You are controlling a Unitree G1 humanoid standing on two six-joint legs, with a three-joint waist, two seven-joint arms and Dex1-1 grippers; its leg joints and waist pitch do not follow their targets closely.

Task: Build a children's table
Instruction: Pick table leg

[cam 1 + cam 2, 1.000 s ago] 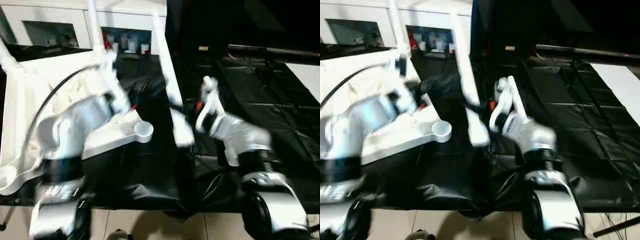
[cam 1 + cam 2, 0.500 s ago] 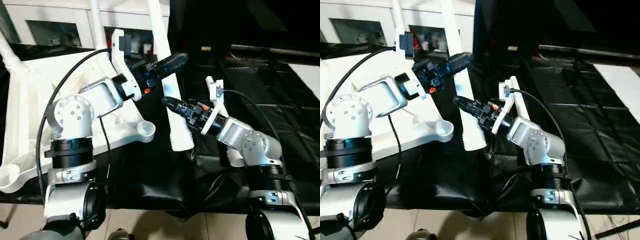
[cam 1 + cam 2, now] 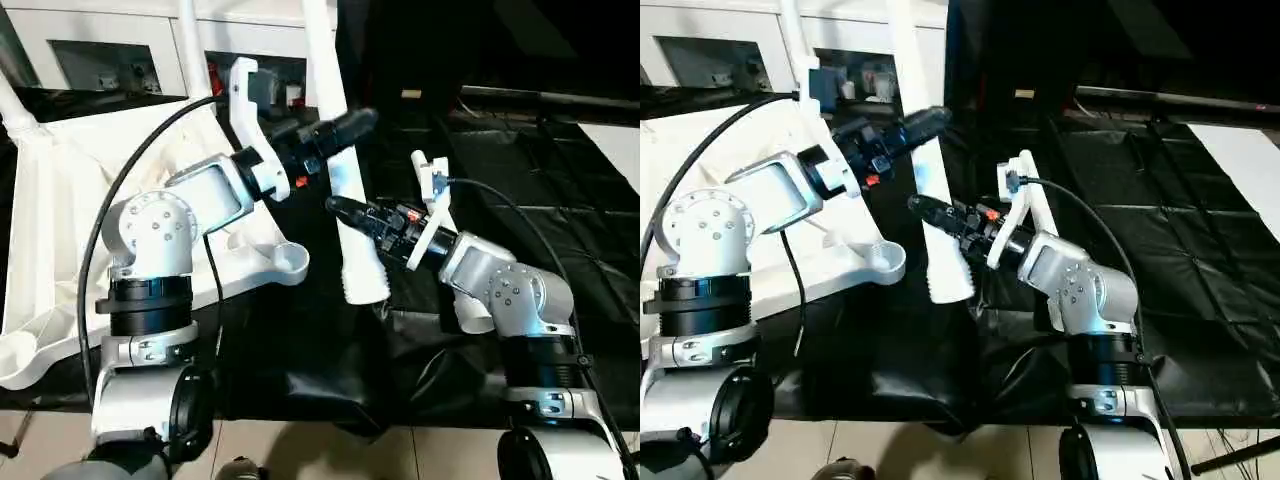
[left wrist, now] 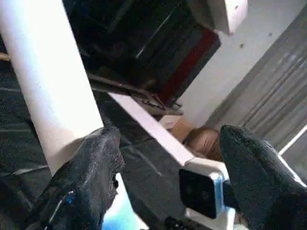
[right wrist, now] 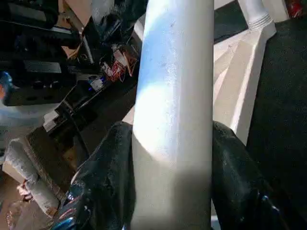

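Holding the loose leg [image 3: 352, 240] upright, my right end effector [image 3: 345, 207] pinches it low on the shaft while my left end effector [image 3: 345, 128] stands spread around it higher up. The tabletop [image 3: 60, 200] lies underside-up on the counter [image 3: 520, 170], its empty corner socket [image 3: 287, 262] just beside. Next, I judge, the leg's ribbed end must go there. Its top is cut off.

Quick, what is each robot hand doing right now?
Left hand: open, one finger against the white table leg, not clamped on it.
Right hand: closed on that table leg, holding it.
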